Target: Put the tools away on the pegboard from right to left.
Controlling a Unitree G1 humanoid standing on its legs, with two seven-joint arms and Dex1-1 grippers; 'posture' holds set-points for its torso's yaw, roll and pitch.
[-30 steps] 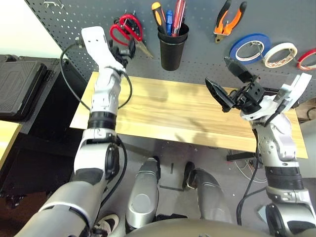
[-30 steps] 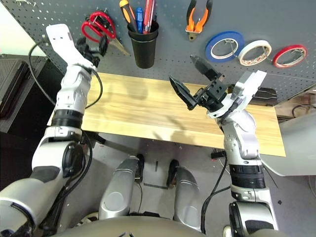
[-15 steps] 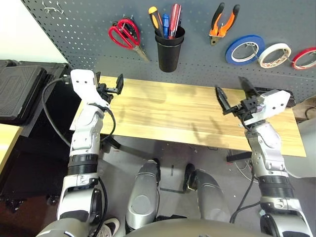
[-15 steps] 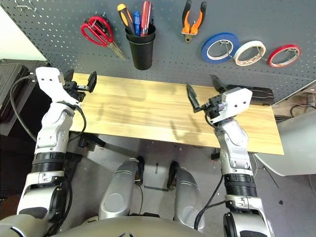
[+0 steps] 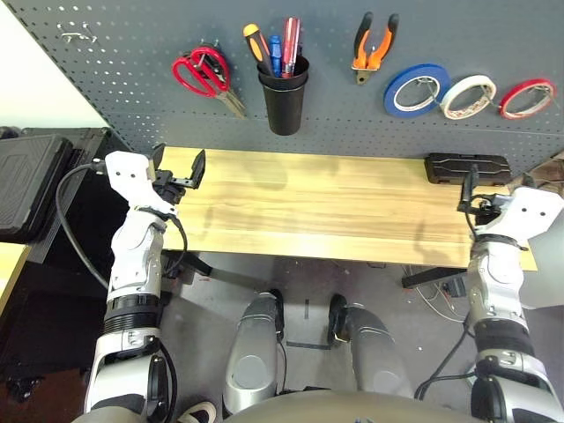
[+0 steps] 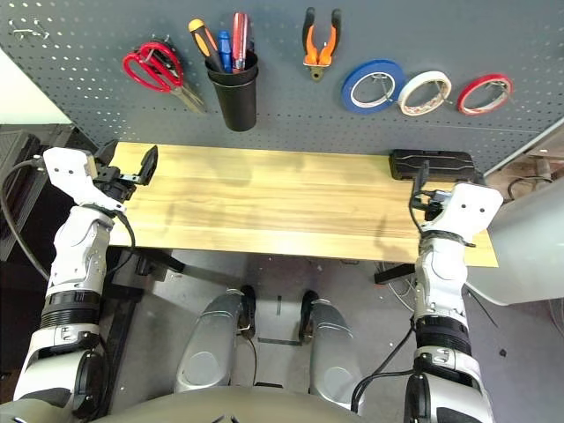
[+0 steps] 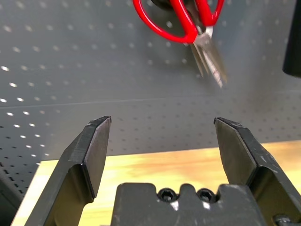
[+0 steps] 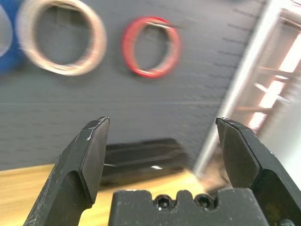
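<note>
Now that both arms have dropped back from the pegboard [image 5: 132,79], my left gripper [image 5: 179,166] and right gripper [image 8: 162,141] gape empty; the red-handled scissors [image 5: 201,70] hang up, so I judge the job finished.

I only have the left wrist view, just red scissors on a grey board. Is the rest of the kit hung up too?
Observer: Yes. The pliers hang on the pegboard, right of the black cup.
Operator: And the screwdriver?
Observer: The screwdriver stands in that cup, handle up.
Operator: Where is the white tape?
Observer: The white tape roll hangs between a blue roll and a red roll.
Operator: What is the other arm doing?
Observer: The right gripper is open and holds nothing, at the table's right end, near a flat black case.
</note>
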